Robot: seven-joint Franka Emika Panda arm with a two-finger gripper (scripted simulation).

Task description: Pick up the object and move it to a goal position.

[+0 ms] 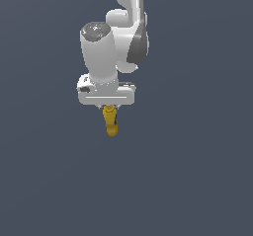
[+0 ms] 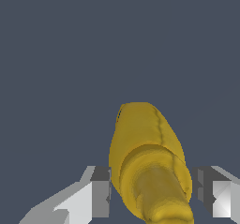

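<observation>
Object (image 1: 111,122) first: the small glossy yellow-golden bottle-like item hangs below the white gripper (image 1: 109,107), with its narrower end up between the fingers and its broader body pointing down. In the exterior view nothing shows beneath it but plain dark ground, so it looks to be carried clear of any surface — though the flat backdrop gives no sure sign of height. In the wrist view the object (image 2: 147,162) fills the space between the two fingers (image 2: 99,192), which sit close on either side of it; the gripper (image 2: 152,192) is clamped on the bottle rather than standing apart.

By my reading the pick is done and the carry is the step in hand. No goal marker shows in either view, so where the move must end cannot be told. The next move calls for a steady transfer with the clamp kept firm, since the hold is on the narrow end and the body could swing or slip.

The arm reaches down from above, wrist vertical, gripper pointing straight down.
</observation>
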